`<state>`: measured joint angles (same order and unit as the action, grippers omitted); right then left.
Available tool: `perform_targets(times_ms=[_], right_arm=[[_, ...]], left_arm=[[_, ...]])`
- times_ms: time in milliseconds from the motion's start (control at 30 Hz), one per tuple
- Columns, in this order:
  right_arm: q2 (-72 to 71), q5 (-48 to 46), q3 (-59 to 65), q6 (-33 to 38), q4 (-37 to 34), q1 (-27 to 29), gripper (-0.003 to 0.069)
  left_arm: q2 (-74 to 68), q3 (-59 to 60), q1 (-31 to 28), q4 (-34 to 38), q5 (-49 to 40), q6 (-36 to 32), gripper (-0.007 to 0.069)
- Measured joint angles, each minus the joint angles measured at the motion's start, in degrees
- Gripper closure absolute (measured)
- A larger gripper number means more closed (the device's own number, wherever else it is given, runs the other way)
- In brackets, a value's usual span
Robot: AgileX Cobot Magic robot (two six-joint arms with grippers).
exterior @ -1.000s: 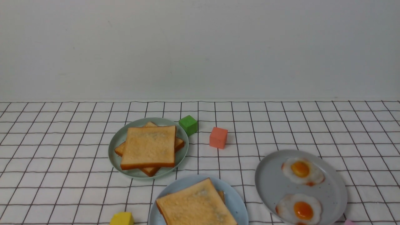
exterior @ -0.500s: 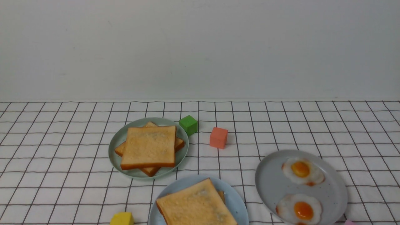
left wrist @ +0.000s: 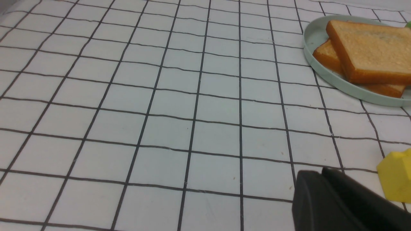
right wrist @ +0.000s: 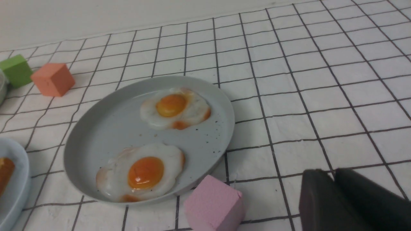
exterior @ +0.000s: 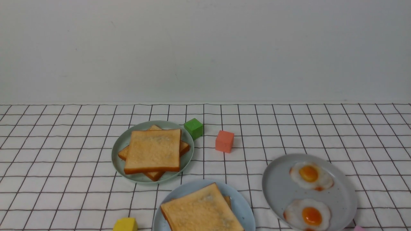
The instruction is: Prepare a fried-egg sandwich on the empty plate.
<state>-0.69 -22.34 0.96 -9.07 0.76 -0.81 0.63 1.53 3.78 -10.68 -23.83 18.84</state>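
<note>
Nothing has shifted since the earlier frames. The sandwich (exterior: 202, 210) rests on the pale blue plate (exterior: 244, 208); two eggs lie on the grey plate (exterior: 276, 189), two toasts on the green plate (exterior: 117, 160). The left tool looks clenched, the right part open, both empty

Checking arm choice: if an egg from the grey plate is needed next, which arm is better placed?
Right, probably. The grey plate with both fried eggs lies on the robot's right, near the right fingers; the left wrist view shows toast and a yellow block, no egg.
</note>
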Motion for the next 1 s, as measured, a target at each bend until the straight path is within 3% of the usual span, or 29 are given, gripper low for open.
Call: perform_targets(times_ms=[1000], right_arm=[[0.0, 0.0, 0.0, 0.0, -0.23, 0.72, 0.053]], left_arm=[[0.0, 0.0, 0.0, 0.0, 0.0, 0.0, 0.0554]])
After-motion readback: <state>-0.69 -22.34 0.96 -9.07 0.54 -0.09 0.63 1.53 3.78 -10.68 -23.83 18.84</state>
